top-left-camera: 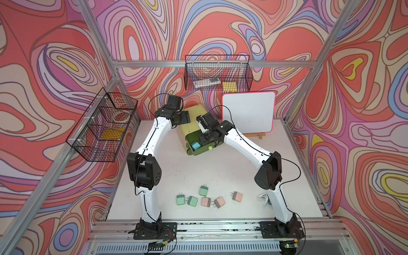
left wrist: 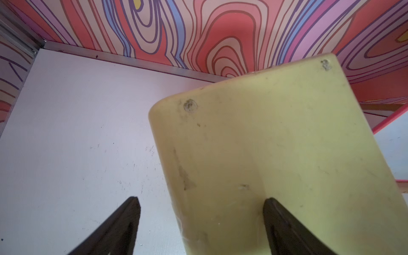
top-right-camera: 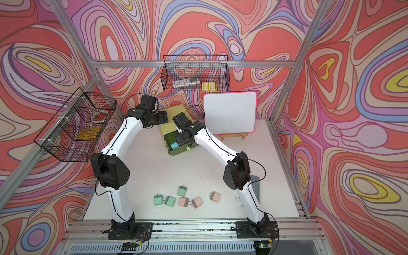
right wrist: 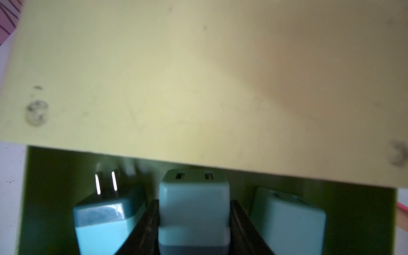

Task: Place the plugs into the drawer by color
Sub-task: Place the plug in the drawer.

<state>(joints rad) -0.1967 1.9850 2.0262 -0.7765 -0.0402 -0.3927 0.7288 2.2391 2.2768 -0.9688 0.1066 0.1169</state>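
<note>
The right gripper (right wrist: 194, 212) is pinching a teal plug (right wrist: 193, 189) by its flanks, with black fingers pressing on the smooth rounded-cube body. The plug is sitting inside the open drawer (right wrist: 50, 176), a dark olive tray filling the lower part of the right wrist view. It is flanked there by two more teal plugs. The lower-left plug (right wrist: 106, 212) is pointing its bright metal prongs upward, and the lower-right plug (right wrist: 287, 220) is lying tilted. The left gripper (left wrist: 202, 199) is standing spread at the bottom of its wrist view, one finger over the bare table and the other over the chest (left wrist: 276, 143). I cannot tell whether that finger is touching the chest.

As I judge it, the neighbours are sitting so close beside the fingers that opening or lifting out risks nudging them. Upright prongs may be catching under the chest's lip when the drawer is pushed in. The chest looks light, so if nothing is bracing it, it may be sliding on the slick table.

The chest is matte pale-yellow plastic with rounded edges and scuffs, and it is carrying grey round marks near its corners. The drawer's knob (top-left-camera: 210, 148) is a pale green ball at the centre of a top view. In the lower centre, three mint plugs (top-left-camera: 192, 201) and three pinkish plugs (top-left-camera: 219, 202) are lying scattered on the white, scratched table (top-left-camera: 187, 172).
</note>
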